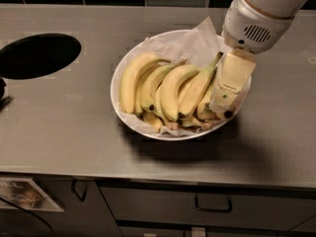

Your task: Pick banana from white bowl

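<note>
Your gripper (223, 104) hangs over the right side of the bowl (114, 85), tip down among the fruit at the right rim. Whether it is wide, narrow or holding anything: cannot tell.

Banana (198, 87): in the bowl, right of centre, lying on the paper (195, 42) with the others (132, 78). Its stem points up and right and its dark tip lies toward the near rim, just left of your gripper.

Bowl sits mid-counter (74, 137). Round dark hole (37, 56) well to the left.

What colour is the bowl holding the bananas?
Glossy white bowl, clearest in camera view; the pincer hangs over its right edge.
</note>
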Tool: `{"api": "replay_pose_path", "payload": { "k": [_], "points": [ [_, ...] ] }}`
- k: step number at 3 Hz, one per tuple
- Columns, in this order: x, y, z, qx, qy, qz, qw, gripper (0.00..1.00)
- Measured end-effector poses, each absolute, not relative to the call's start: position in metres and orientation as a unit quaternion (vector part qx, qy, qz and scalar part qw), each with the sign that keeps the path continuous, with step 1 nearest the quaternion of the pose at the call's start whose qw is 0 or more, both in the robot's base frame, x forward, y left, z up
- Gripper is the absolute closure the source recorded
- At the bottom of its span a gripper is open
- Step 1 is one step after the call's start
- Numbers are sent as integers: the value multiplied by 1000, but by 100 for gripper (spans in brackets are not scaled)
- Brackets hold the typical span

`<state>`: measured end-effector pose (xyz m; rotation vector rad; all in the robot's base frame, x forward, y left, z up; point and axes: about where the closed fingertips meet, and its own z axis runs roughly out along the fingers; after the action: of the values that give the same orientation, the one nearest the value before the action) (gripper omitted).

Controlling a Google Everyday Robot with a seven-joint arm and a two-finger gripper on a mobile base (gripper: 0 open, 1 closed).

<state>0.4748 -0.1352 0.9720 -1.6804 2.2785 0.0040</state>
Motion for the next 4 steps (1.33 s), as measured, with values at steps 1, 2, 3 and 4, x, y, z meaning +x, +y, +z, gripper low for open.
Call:
{"api": "replay_pose_path", "payload": {
  "k": [1,2,3,4],
  "points": [
    [479,-129,969,-576,806,4,135,0],
    [478,-124,969,-526,841,18,125,0],
    [476,-130,969,-442,887,19,132,0],
    [478,-128,971,-418,898,23,137,0]
  ]
}}
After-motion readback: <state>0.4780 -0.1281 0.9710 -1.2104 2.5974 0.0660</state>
